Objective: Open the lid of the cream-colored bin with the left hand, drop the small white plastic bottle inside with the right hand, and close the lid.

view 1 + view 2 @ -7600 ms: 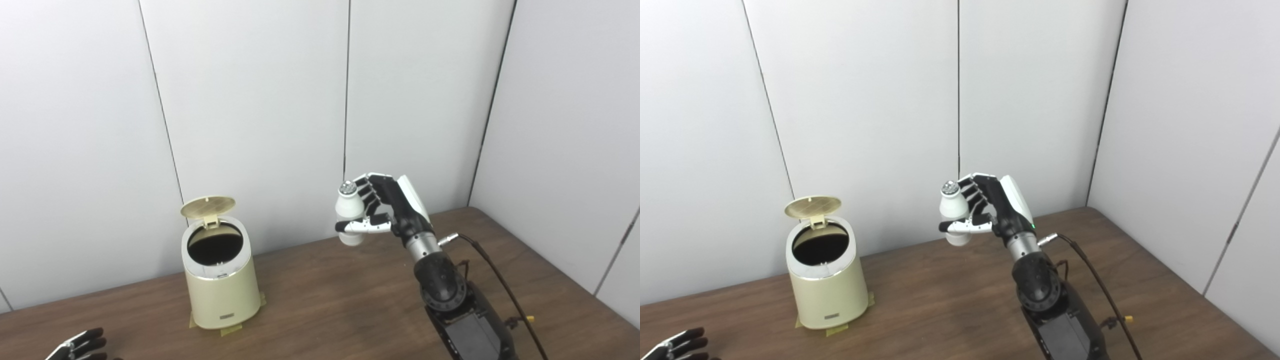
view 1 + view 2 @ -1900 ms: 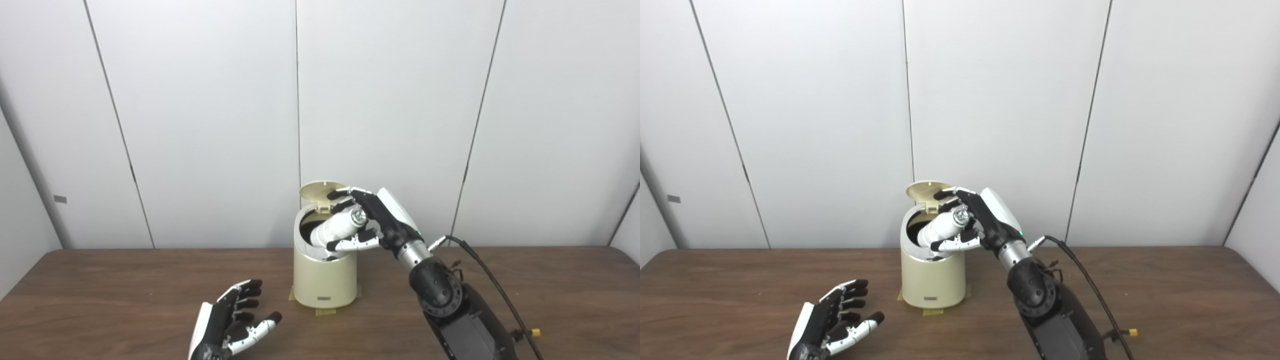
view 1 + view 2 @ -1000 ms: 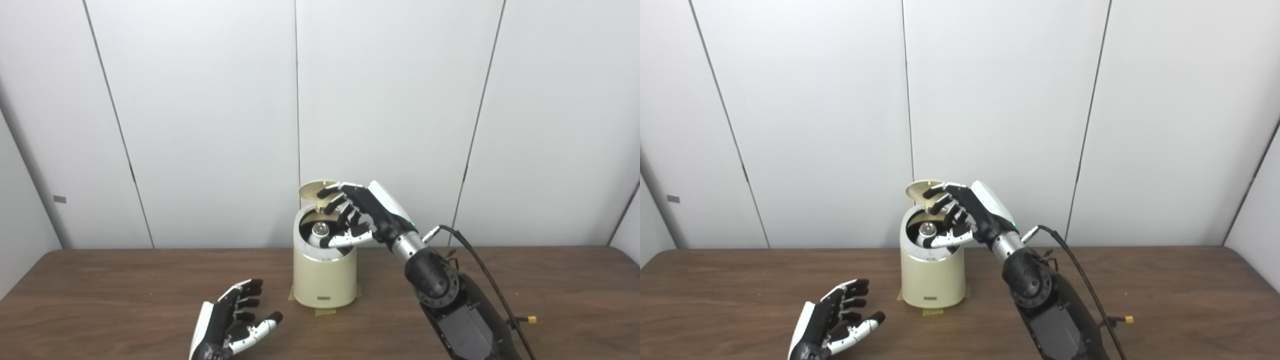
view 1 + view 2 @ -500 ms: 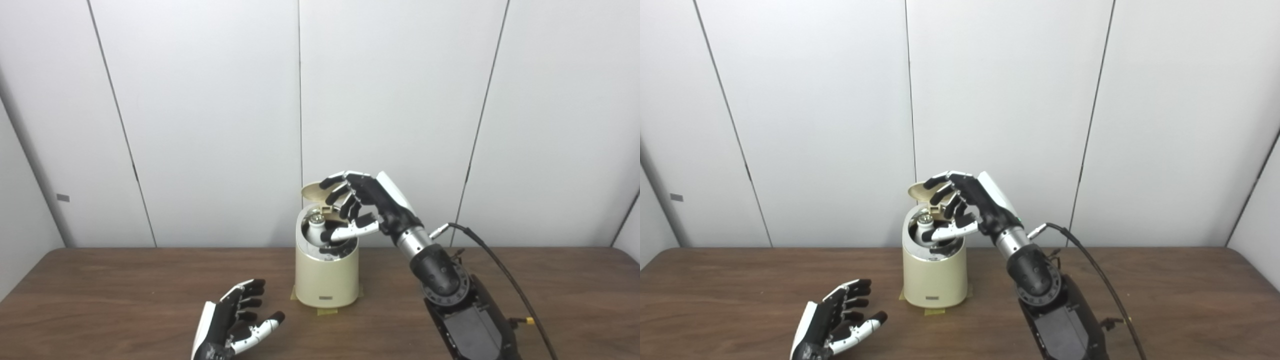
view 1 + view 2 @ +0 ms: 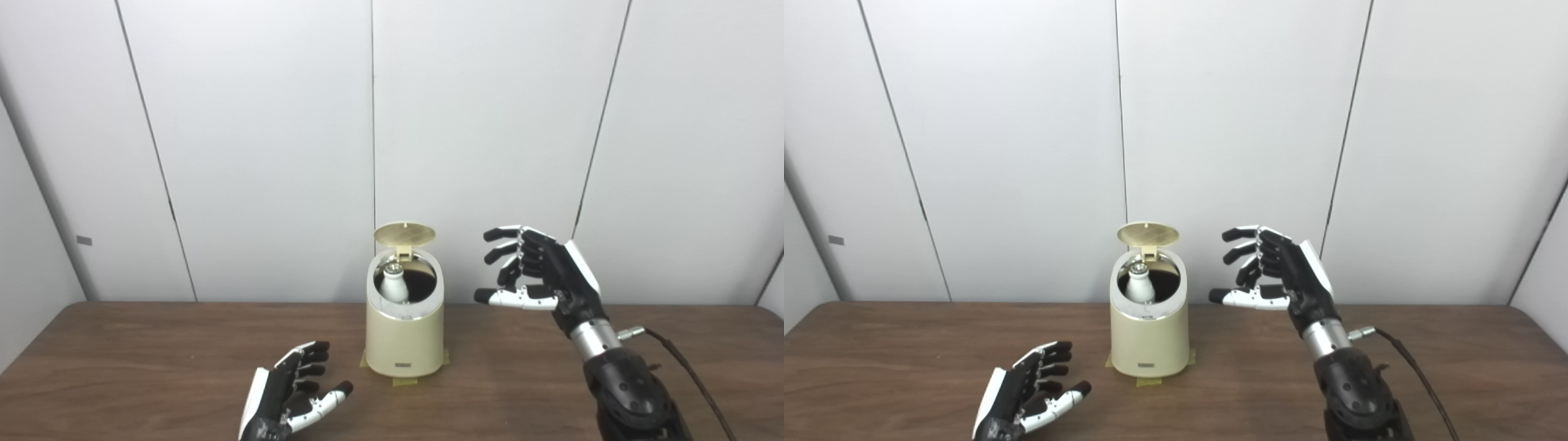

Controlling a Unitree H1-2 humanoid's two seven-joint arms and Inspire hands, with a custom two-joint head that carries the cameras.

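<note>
Since the earlier frame, the right hand (image 5: 542, 275) has been withdrawn to the right of the bin (image 5: 405, 331), fingers (image 5: 499, 234) spread and empty, so the opening is cleared. Left of those fingertips, the bottle (image 5: 393, 286) stands upright inside: small, white, silver-capped. The lid (image 5: 404, 233) is raised. The left hand (image 5: 288, 398) is held open above the table (image 5: 122, 367), positioned for closing.
</note>
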